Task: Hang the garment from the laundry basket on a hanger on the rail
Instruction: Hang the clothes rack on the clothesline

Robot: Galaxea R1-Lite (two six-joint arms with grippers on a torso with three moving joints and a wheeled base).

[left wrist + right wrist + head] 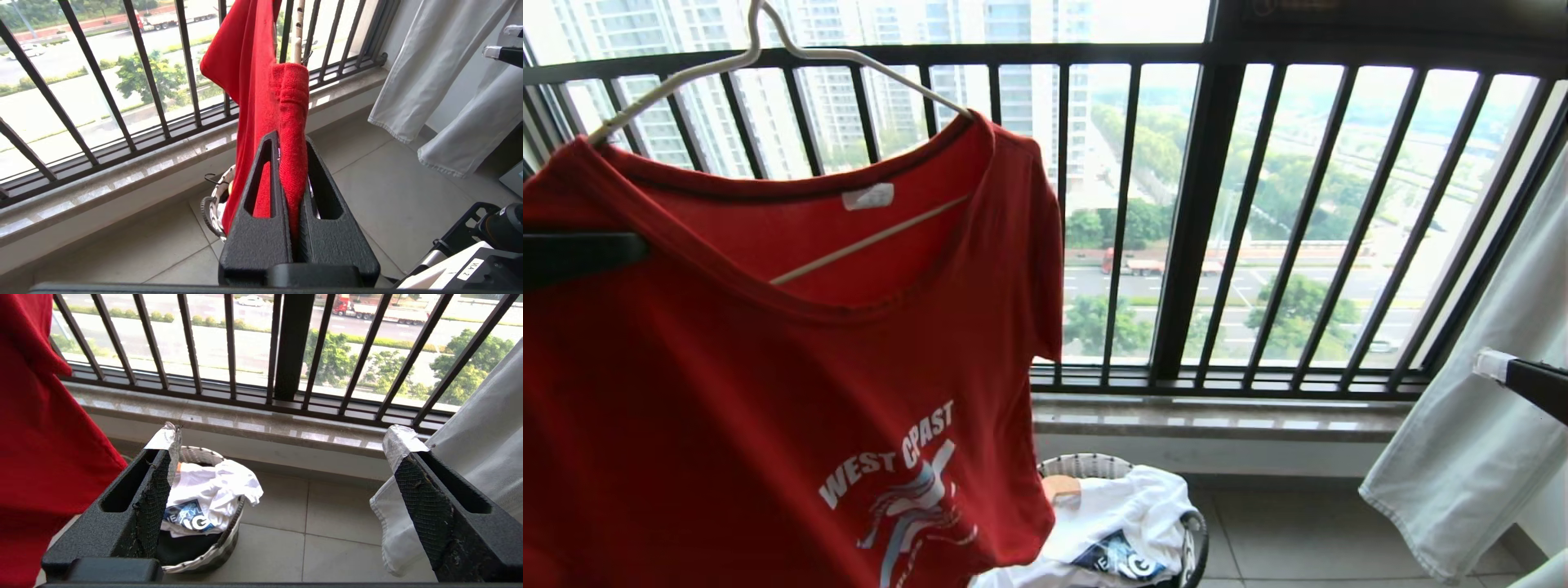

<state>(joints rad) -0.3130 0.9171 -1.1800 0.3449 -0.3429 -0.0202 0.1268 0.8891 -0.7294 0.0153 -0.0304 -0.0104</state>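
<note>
Red garment (pixel 768 392) on the cream-white hanger (pixel 792 122), filling left half of head view, chest print facing camera, long axis top to bottom, hem cut off at bottom edge; hanger hook running out of frame at top, shoulder line tilted, higher at right than at left. Left gripper (pixel 292 163) clamped on a bunched fold of the red cloth near its shoulder, showing only as a dark bar at left edge of head view. Right gripper (pixel 282 445) spread wide, holding nothing, taped tips apart, only a fingertip visible at right edge of head view. One laundry basket (pixel 1086 465) at bottom centre on tiled floor, just beside garment's lower right edge, one white printed T-shirt (pixel 1127 523) spilling over the rim. Black balcony railing (pixel 1258 220) across the background, stone ledge below. Pale hanging cloth (pixel 1478 425) at right edge. Open floor between basket and pale cloth.
</note>
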